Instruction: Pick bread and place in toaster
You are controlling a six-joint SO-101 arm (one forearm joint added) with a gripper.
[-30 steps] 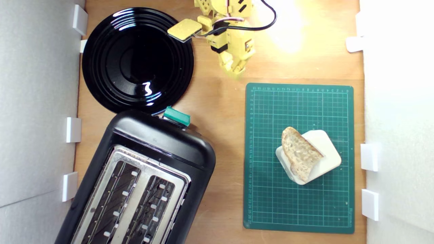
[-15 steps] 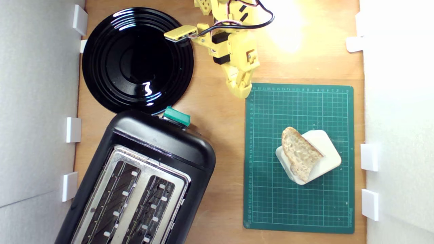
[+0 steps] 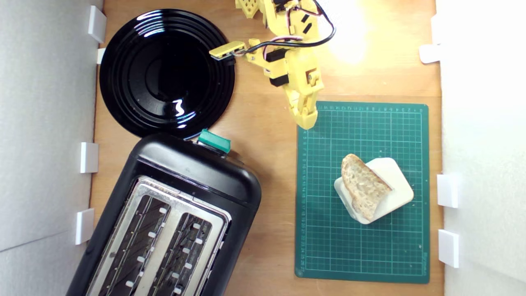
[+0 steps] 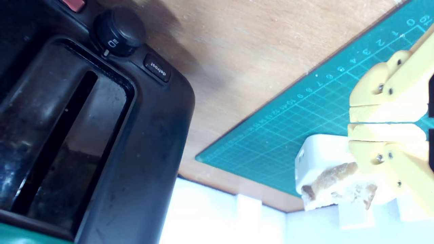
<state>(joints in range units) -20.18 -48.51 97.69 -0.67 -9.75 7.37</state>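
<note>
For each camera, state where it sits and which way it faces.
Exterior view: overhead, looking straight down at the wooden table; shows the yellow arm and its shut claw over the green mat's edge.
Wrist view: on the wrist, looking low along the claw toward the bread on its white block.
Shared: toaster, mat, bread, block, claw.
</note>
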